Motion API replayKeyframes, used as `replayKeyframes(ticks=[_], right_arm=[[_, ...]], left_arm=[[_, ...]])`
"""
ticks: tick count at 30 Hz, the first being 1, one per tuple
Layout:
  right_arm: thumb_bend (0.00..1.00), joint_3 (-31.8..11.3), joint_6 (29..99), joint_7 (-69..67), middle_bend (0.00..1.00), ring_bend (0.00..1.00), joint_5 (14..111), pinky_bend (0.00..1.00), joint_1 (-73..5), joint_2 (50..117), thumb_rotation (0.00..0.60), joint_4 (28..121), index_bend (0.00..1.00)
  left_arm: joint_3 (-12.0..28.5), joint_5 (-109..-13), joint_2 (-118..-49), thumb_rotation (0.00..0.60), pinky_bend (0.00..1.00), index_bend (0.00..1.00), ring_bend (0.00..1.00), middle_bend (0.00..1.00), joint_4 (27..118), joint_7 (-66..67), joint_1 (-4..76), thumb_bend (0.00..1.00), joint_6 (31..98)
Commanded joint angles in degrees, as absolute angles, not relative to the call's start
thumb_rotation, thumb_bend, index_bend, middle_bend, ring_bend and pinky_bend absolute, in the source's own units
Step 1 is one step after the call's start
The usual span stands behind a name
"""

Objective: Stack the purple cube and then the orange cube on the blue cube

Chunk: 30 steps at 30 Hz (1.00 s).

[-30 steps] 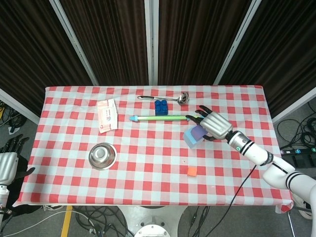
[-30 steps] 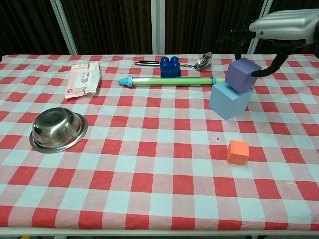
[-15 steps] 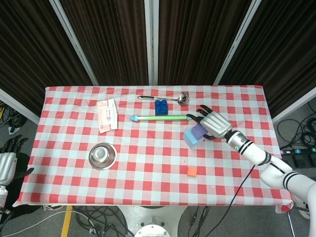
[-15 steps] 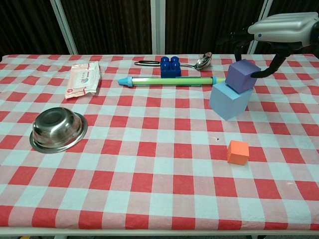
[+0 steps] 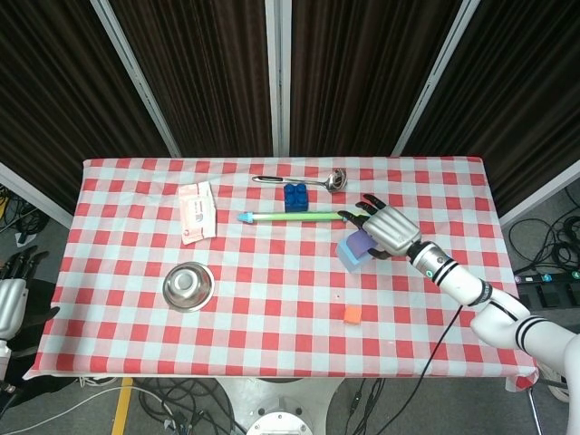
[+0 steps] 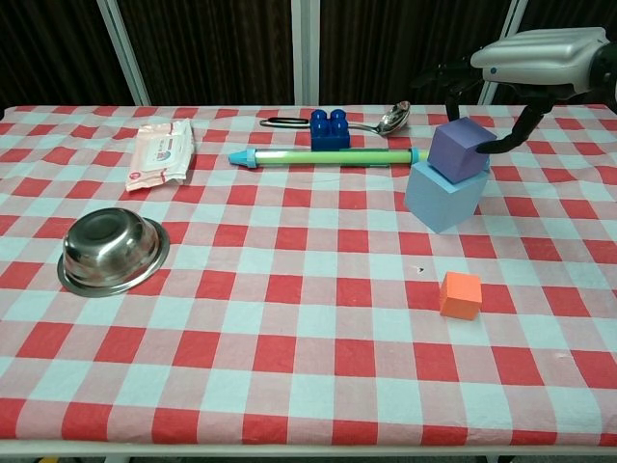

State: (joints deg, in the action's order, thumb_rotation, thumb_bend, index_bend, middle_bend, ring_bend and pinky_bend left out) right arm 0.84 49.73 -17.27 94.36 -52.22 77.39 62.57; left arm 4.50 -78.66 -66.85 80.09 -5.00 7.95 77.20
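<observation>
The purple cube (image 5: 362, 243) (image 6: 459, 150) rests slightly tilted on top of the light blue cube (image 5: 350, 256) (image 6: 442, 198) at the right of the table. My right hand (image 5: 390, 228) (image 6: 535, 58) is over it. Its thumb touches the cube's right side and its fingers reach down behind the cube, holding it. The orange cube (image 5: 352, 314) (image 6: 461, 294) lies alone on the cloth, nearer the front edge than the stack. My left hand (image 5: 11, 299) hangs off the table's left side with its fingers apart and nothing in it.
A steel bowl (image 5: 188, 285) (image 6: 111, 251) sits front left and a wipes packet (image 5: 196, 211) (image 6: 162, 152) back left. A green tube (image 5: 292, 217) (image 6: 328, 156), a dark blue toy brick (image 5: 295, 196) (image 6: 329, 129) and a ladle (image 5: 308, 180) (image 6: 386, 121) lie behind the stack.
My right hand and the purple cube have shifted a little to the left on top of the blue cube. My left hand has moved slightly to the left.
</observation>
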Motion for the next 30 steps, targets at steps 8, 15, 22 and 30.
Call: replayKeyframes(ticks=[8, 15, 22, 30], right_arm=[[0.28, -0.6, 48.1, -12.1, 0.44, 0.11, 91.0, 0.01, -51.6, 76.9, 0.600, 65.8, 0.00], [0.27, -0.8, 47.0, -11.0, 0.44, 0.11, 90.0, 0.01, -51.6, 76.8, 0.600, 66.5, 0.00], [0.21, -0.9, 45.6, -11.1, 0.42, 0.10, 89.5, 0.00, -52.0, 76.7, 0.600, 66.6, 0.00], [0.08, -0.7, 44.4, -12.7, 0.26, 0.02, 89.9, 0.00, -52.7, 76.3, 0.600, 67.3, 0.00]], left_arm=[[4.5, -78.8, -66.5, 0.600, 0.28, 0.21, 0.12, 0.19, 79.7, -6.3, 7.9, 0.08, 77.3], [4.5, -79.0, -66.4, 0.600, 0.28, 0.21, 0.12, 0.19, 79.5, -6.9, 7.8, 0.08, 77.3], [4.5, -78.9, -66.6, 0.600, 0.28, 0.21, 0.12, 0.19, 79.4, -6.8, 7.9, 0.08, 77.1], [4.7, -79.0, -66.3, 0.600, 0.28, 0.22, 0.12, 0.19, 80.0, -6.5, 8.0, 0.08, 77.4]])
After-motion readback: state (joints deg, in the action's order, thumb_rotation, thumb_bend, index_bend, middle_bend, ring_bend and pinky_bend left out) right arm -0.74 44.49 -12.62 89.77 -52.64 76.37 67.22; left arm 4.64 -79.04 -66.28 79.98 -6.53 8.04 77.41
